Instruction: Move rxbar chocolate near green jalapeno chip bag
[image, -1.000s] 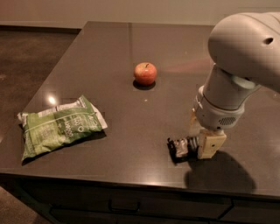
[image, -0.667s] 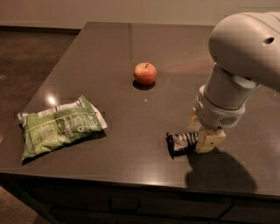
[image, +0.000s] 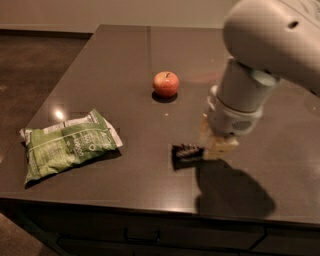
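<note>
The rxbar chocolate (image: 186, 151), a small dark bar with a crimped end, sticks out to the left of my gripper (image: 214, 146) at the front middle of the dark table (image: 115, 65). The gripper's tan fingers (image: 221, 148) are closed on the bar's right end, and the bar is at or just above the tabletop. The green jalapeno chip bag (image: 70, 144) lies flat near the table's front left edge, well to the left of the bar.
A red-yellow apple (image: 165, 83) stands at the table's middle, behind the bar. My large white arm (image: 265, 45) fills the upper right. The table's front edge runs just below the bag and the gripper.
The gripper has moved left and slightly back with the bar in it, so the bar is closer to the chip bag. The bag and the apple have not moved.
</note>
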